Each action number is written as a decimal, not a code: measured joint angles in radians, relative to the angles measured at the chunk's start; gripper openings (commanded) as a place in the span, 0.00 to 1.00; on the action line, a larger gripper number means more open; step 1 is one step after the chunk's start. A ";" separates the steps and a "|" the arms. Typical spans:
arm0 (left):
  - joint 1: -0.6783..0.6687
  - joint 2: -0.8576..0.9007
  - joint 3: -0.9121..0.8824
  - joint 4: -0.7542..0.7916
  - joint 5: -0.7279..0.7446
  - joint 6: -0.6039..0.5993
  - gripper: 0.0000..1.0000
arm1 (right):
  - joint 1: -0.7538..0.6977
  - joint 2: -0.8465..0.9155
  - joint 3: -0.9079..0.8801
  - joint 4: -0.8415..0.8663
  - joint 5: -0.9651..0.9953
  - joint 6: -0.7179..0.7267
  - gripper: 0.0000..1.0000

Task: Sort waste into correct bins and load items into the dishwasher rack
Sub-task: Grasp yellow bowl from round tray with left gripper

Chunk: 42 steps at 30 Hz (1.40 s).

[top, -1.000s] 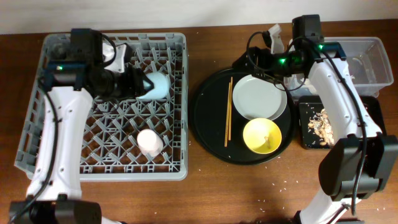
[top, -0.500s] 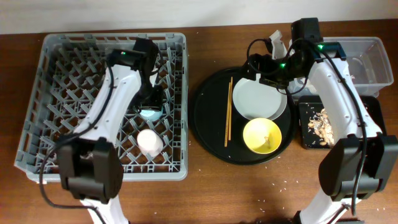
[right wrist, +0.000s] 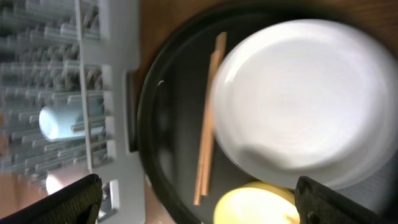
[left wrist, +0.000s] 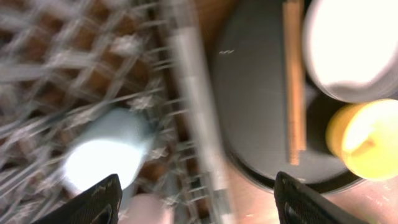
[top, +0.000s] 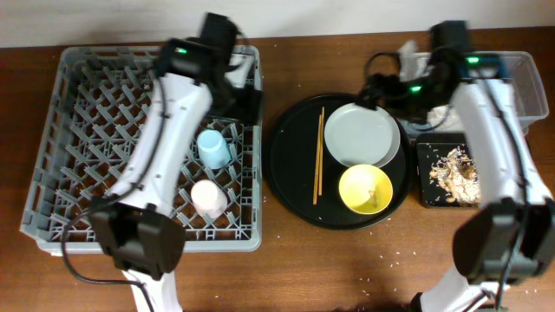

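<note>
The grey dishwasher rack (top: 61, 173) holds the light blue cup (top: 212, 149) and the pink cup (top: 208, 198), both upside down. My left gripper (top: 247, 97) is open and empty above the rack's far right edge; its wrist view, blurred, shows the blue cup (left wrist: 106, 155), the rack edge (left wrist: 193, 106) and the chopsticks (left wrist: 293, 81). The grey-green plate (top: 362, 134), yellow bowl (top: 366, 189) and chopsticks (top: 318, 156) lie on the round black tray (top: 290, 165). My right gripper (top: 381, 91) is open and empty above the plate's far edge (right wrist: 298, 99).
The clear tub (top: 525, 78) stands at the far right. The shallow black tray (top: 429, 195) in front of it holds beige food scraps (top: 453, 166). Small crumbs lie on the wooden table near the front edge (top: 390, 256).
My left gripper has let go of the blue cup, which now stands in the rack, and has swung right to the rack's far right edge. My right arm shifted slightly right.
</note>
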 measured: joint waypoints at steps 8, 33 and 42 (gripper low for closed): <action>-0.314 0.154 0.005 0.126 0.094 0.008 0.77 | -0.208 -0.134 0.048 -0.125 0.164 -0.006 0.99; -0.421 0.410 0.008 0.187 0.201 -0.023 0.01 | -0.212 -0.133 0.048 -0.132 0.174 -0.007 1.00; -0.248 0.316 0.597 -0.159 -0.176 -0.023 0.01 | -0.212 -0.133 0.047 -0.134 0.177 -0.007 0.99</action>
